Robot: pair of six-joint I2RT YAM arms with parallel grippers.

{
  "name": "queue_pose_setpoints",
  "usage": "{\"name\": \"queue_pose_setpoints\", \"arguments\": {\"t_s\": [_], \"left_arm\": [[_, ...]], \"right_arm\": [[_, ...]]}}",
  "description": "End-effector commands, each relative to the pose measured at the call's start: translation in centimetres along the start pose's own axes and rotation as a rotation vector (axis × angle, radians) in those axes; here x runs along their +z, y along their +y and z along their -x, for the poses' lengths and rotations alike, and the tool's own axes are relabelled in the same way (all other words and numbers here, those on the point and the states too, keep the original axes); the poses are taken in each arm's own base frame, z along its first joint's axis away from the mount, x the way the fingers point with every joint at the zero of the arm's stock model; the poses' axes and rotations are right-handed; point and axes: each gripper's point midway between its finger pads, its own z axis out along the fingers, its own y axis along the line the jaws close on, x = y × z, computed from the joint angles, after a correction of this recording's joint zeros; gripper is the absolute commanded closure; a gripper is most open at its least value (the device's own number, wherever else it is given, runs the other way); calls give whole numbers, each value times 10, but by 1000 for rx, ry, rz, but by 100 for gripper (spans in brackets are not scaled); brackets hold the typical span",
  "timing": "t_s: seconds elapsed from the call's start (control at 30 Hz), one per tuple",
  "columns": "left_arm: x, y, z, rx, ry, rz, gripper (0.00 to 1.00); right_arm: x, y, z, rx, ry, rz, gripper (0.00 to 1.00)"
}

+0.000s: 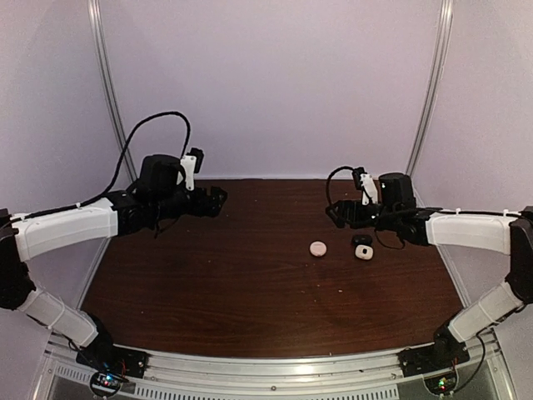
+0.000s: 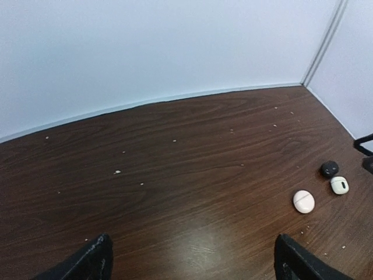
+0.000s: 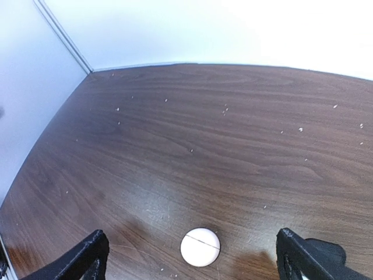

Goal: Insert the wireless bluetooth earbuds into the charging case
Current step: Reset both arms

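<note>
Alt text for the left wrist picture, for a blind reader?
Three small cases lie at right on a dark wooden table: a round white case, a black case, a small white case. The left hand shows black fingers at the bottom edge, wide apart.

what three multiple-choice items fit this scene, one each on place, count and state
1. Where is the round white case?
A) near the right claw
B) at the near edge
C) against the back wall

2. Items clustered there:
A) one
B) three
C) seven

3. The right claw is:
A) open, empty
B) shut on the case
C) shut on a cable

Answers:
1 A: the top view shows it just off that claw.
2 B: the case, a black item and a small white item.
3 A: its wrist view shows the fingers spread wide, gripping nothing.
</note>
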Motion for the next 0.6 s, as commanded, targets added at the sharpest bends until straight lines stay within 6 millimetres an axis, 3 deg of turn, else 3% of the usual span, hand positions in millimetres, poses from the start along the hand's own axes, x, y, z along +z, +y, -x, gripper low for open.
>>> {"name": "queue_pose_setpoints", "arguments": {"t_s": [0.0,0.1,0.23,0.37,0.57], "left_arm": [[-4,57,5,-149,-2,64,2],[-14,94,-7,-232,-27,114,3],[-19,118,-33,-242,0,200,2],[-15,121,-64,-275,40,204,2],[-9,120,-83,-302,57,181,2]], "right_arm": [[-25,-15,33,5,-138,-113,0],[-38,-23,36,21,-206,-155,0],[-42,-33,20,46,-230,-172,0],[-40,-43,-1,73,-236,-187,0],[-36,-48,-12,79,-225,-197,0]]}}
